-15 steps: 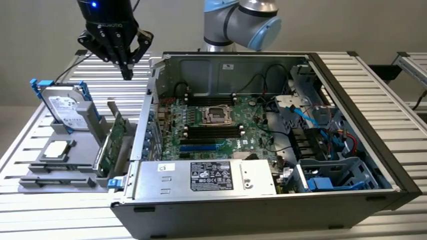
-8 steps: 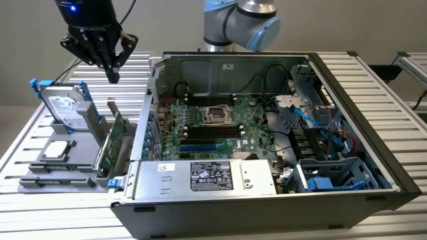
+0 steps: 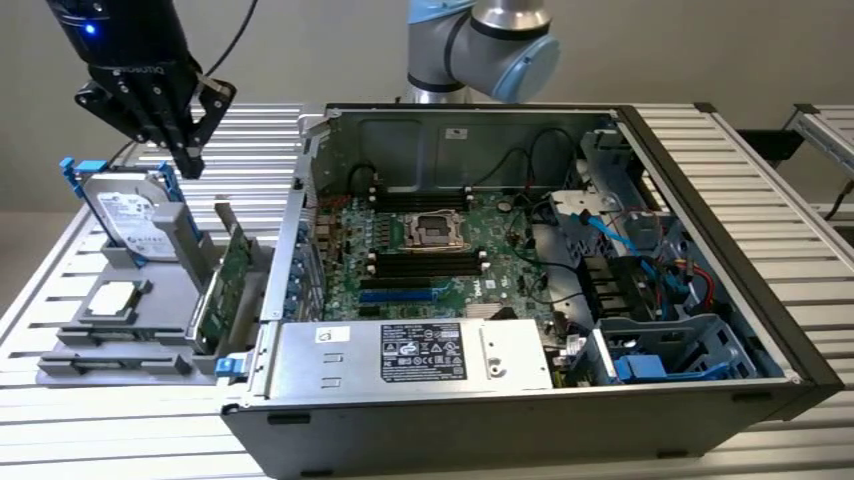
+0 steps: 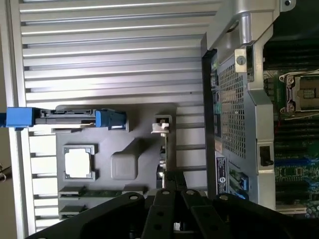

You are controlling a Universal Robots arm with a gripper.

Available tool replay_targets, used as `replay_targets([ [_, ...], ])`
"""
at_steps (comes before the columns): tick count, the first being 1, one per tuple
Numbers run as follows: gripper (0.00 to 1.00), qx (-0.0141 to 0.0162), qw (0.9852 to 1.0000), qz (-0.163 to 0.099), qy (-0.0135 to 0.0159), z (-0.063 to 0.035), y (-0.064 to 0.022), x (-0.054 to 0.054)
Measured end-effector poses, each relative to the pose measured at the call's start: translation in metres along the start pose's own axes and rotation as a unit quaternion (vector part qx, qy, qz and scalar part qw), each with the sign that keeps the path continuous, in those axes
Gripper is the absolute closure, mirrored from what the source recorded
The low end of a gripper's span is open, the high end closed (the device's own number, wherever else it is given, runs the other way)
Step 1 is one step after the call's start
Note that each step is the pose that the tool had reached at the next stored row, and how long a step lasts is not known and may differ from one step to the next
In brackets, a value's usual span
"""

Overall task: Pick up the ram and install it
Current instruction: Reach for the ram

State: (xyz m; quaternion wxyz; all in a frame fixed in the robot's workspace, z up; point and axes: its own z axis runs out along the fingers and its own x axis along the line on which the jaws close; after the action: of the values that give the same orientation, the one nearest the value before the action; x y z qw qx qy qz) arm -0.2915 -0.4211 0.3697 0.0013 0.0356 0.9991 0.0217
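Underneath, slatted metal table point(image 3: 120, 440), plain wall point(image 3: 320, 50)

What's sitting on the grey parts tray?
An upright hard drive, a processor, the green expansion card on edge, and the ram lying in a slot. In the wrist view the hand covers the tray beyond it.

A plain grey wall point(image 3: 320, 50) stands behind the ribbed metal table point(image 3: 741, 170), evenly lit.

You're working in a robotics lab or workshop: a slatted aluminium table point(image 3: 754, 150) carries an open computer case point(image 3: 534, 440) with its motherboard point(image 3: 400, 272) bare, a grey tray point(image 3: 67, 368) of loose parts beside it, and a robot arm point(image 3: 501, 50) mounted behind.
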Motion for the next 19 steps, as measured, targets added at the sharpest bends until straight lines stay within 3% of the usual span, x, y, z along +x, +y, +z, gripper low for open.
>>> replay_targets([
  [13,0.89,0.0003,1.0000,0.000,0.0038,0.0132,-0.0201,0.048],
  [19,0.89,0.0003,1.0000,0.000,0.0039,0.0143,-0.0364,0.060],
])
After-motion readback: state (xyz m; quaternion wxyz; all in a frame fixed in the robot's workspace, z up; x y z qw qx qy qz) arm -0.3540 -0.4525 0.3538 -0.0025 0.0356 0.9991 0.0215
